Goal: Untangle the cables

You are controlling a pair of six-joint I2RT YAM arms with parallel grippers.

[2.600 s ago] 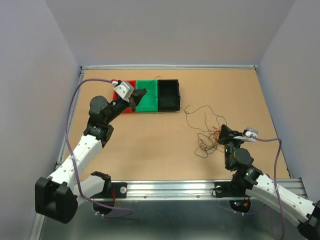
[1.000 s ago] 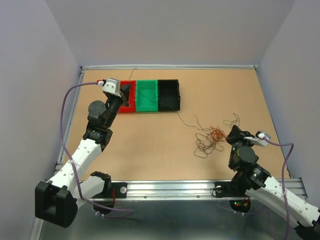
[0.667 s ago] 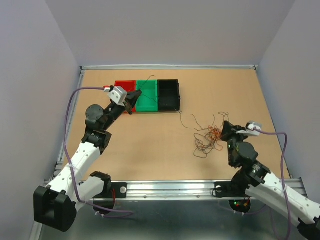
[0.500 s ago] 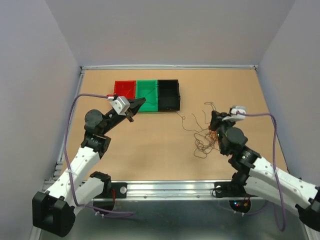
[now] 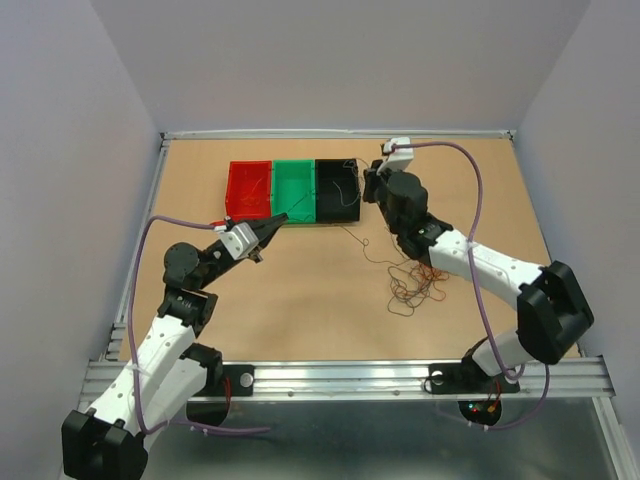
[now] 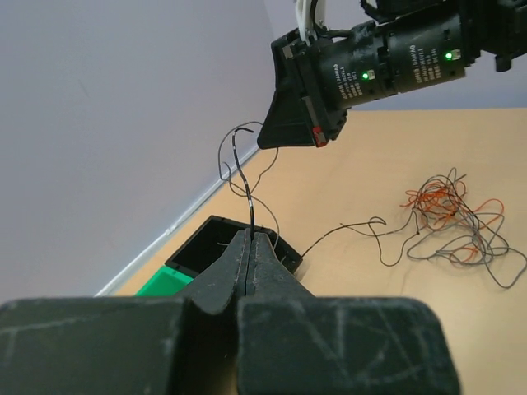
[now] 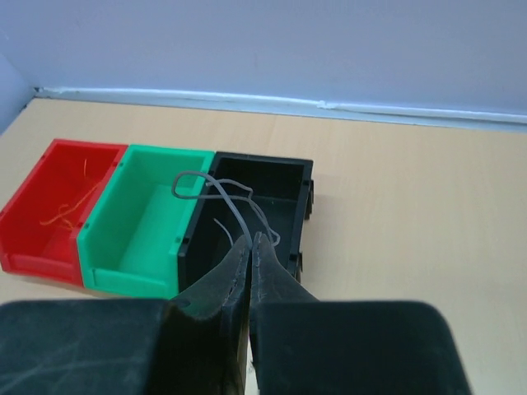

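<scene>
Both claws are clamped shut, each on a thin dark wire (image 6: 234, 153). Left claw (image 6: 249, 240) hangs in front of the green bin (image 5: 294, 190), right claw (image 7: 251, 241) just right of the black bin (image 7: 263, 197). The other cables (image 5: 415, 280) sit tangled on the counter (image 5: 300, 290).

Thin curly cables (image 5: 418, 280) lie in a loose orange-brown tangle, one dark strand (image 6: 245, 185) lifted clear.
</scene>
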